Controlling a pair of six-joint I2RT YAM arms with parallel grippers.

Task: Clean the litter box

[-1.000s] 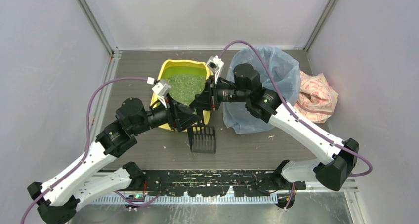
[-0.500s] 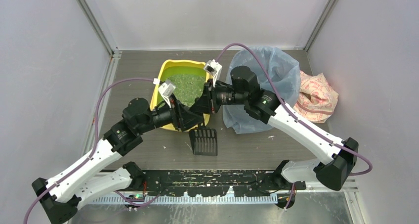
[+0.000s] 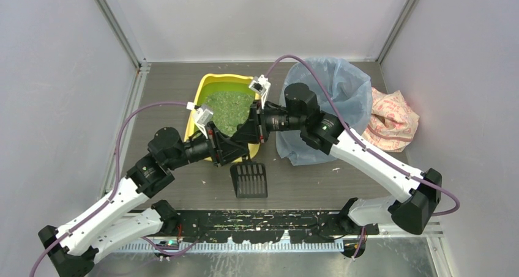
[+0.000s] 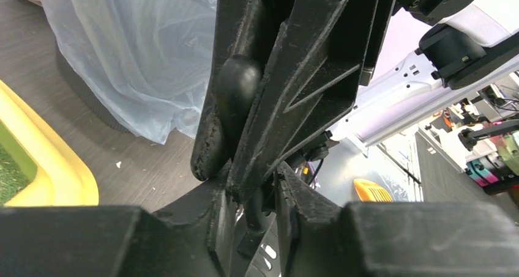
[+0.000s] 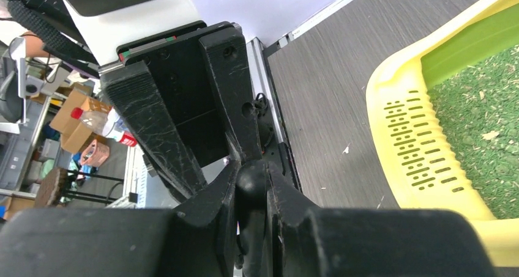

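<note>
The yellow litter box (image 3: 208, 90) holds green litter and lies at the table's back left; its slotted grate shows in the right wrist view (image 5: 416, 148). The black slotted scoop (image 3: 249, 179) hangs just in front of it, handle up. My right gripper (image 3: 248, 135) is shut on the rounded top of the scoop's handle (image 5: 252, 179). My left gripper (image 3: 235, 150) reaches in from the left, lower on the handle (image 4: 262, 210). Its jaws stand on either side of the handle with a thin gap showing on one side.
A tall bin lined with a blue translucent bag (image 3: 343, 87) stands right of the litter box. A pink patterned bag (image 3: 392, 121) lies at the far right. Small litter crumbs dot the table's near edge.
The scoop's head has sunk a little toward the near edge and squared up. My left gripper pushed in toward the handle, then eased back slightly. My right gripper drifted slightly toward the near edge.
</note>
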